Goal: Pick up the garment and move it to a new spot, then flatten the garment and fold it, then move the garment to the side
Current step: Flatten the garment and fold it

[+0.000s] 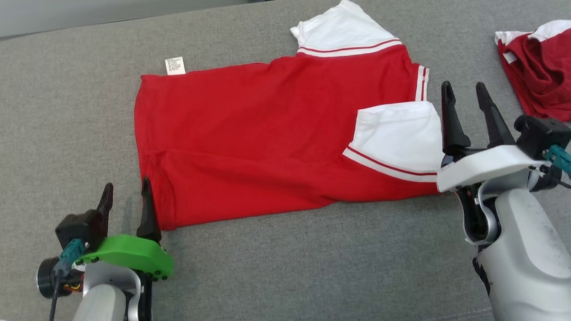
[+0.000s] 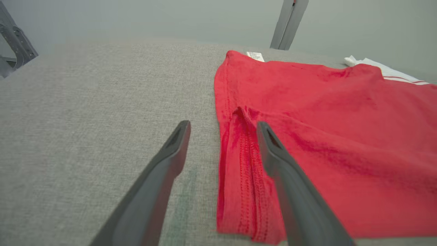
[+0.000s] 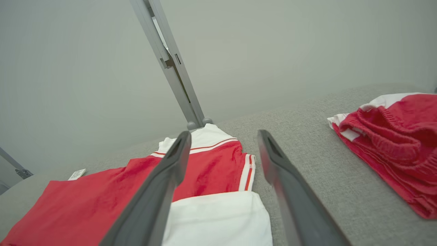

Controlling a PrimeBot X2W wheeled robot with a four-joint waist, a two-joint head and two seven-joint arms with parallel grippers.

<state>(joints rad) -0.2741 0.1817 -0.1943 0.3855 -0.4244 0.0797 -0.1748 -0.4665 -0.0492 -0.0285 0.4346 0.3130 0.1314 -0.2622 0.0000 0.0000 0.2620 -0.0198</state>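
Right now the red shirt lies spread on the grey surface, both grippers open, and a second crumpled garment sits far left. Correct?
Wrong side: the head view shows the second garment at far right. The red shirt, grey surface, open left gripper and right gripper all hold.

This looked like a robot test lab rather than a home: a broad surface (image 1: 289, 274) covered in grey woven cloth lay under both tools, a bare pale wall (image 3: 290, 51) stood beyond the right gripper (image 3: 223, 135), a grey metal frame post (image 3: 171, 68) rose just ahead of it, and another metal strut (image 2: 17, 42) showed far left of the left gripper (image 2: 223, 123)
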